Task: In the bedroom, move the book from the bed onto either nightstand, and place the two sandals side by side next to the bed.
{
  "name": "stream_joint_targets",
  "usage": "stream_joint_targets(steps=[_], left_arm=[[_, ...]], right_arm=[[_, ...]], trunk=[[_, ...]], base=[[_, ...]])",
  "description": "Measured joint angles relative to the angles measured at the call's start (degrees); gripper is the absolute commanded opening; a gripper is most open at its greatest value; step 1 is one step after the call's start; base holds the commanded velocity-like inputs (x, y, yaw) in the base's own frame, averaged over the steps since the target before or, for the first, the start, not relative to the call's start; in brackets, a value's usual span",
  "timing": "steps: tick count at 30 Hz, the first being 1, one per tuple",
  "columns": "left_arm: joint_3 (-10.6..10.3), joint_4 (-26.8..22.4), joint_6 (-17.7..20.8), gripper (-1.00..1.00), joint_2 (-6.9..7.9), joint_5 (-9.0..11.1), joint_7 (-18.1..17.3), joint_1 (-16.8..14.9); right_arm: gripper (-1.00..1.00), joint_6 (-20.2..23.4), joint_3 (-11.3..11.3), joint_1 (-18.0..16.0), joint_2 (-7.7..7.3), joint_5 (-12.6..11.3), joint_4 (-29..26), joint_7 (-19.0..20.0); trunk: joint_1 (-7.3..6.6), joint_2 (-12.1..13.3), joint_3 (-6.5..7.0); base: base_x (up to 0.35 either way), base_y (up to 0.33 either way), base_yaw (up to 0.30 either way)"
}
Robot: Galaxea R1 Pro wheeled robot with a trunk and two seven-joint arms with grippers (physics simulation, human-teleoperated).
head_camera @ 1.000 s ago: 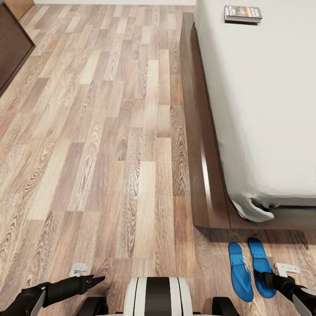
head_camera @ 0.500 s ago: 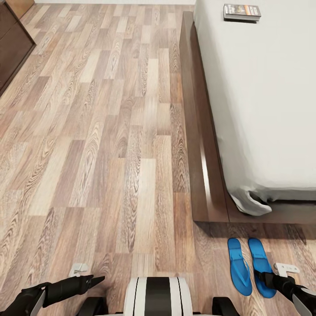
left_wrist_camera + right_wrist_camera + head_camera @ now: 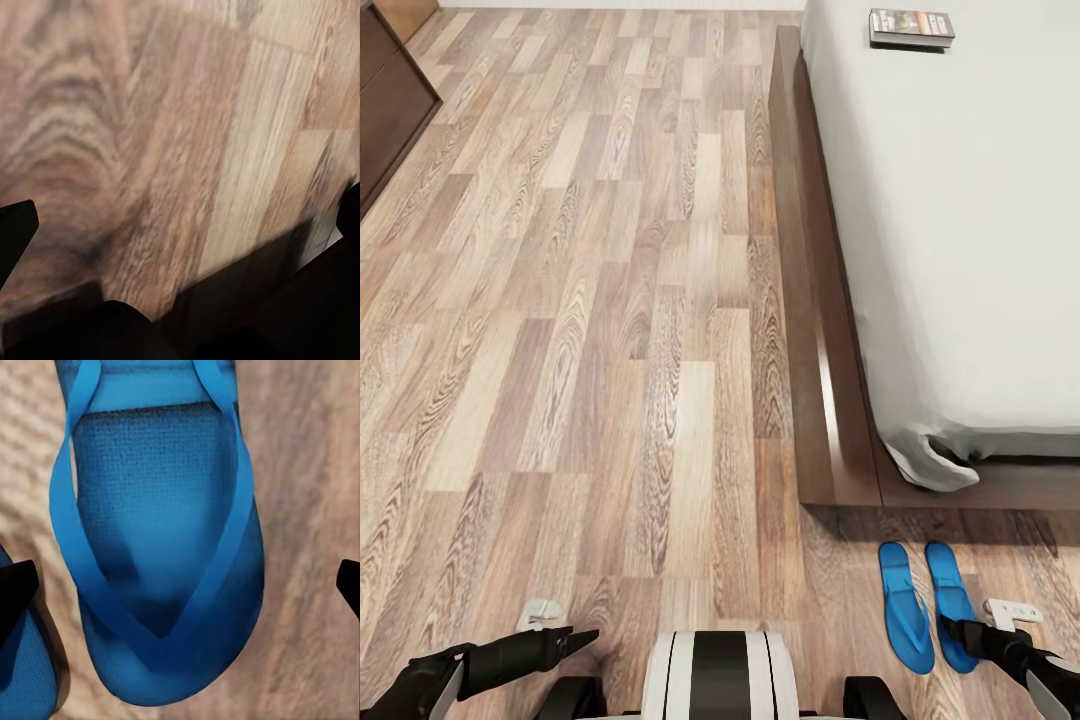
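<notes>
Right gripper point(image 3: 972, 634) low over sandals point(image 3: 928, 604) by the bed point(image 3: 830, 400), fingers apart. Left gripper point(image 3: 575, 637) low over floor point(image 3: 610, 330); spread unclear.

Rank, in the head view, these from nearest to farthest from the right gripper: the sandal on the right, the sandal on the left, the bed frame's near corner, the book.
1. Right sandal: on the floor, directly under the right gripper.
2. Left sandal: just beside it, toward the robot's left.
3. Bed frame corner: farther ahead, past the sandals' heels.
4. Book: far end of the mattress.
</notes>
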Motion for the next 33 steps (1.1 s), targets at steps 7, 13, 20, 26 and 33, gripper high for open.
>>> stream_joint_targets(steps=[7, 13, 20, 26, 33], left_arm=[[0.0, 0.0, 0.0, 1.00, 0.00, 0.0, 0.0, 0.0], [-0.1, 0.0, 0.1, 1.00, 0.00, 0.0, 0.0, 0.0], [-0.1, 0.0, 0.1, 1.00, 0.00, 0.0, 0.0, 0.0], [0.0, 0.0, 0.1, 1.00, 0.00, 0.0, 0.0, 0.0], [0.1, 0.0, 0.1, 1.00, 0.00, 0.1, -0.4, 0.0]], right_arm=[[1.00, 0.0, 0.0, 0.0, 0.00, 0.0, 0.0, 0.0], [1.00, 0.0, 0.0, 0.0, 0.00, 0.0, 0.0, 0.0], [1.00, 0.0, 0.0, 0.0, 0.00, 0.0, 0.0, 0.0], [1.00, 0.1, -0.3, 0.0, -0.10, -0.2, -0.3, 0.7], [1.00, 0.9, -0.3, 0.0, -1.22, -0.7, -4.7, 10.0]], trunk=[[0.00, 0.0, 0.00], [0.00, 0.0, 0.00], [-0.16, 0.1, 1.32], [-0.31, 0.2, 2.65], [-0.49, 0.3, 4.21]], base=[[0.000, 0.000, 0.000], [0.000, 0.000, 0.000], [0.000, 0.000, 0.000], [0.000, 0.000, 0.000], [0.000, 0.000, 0.000]])
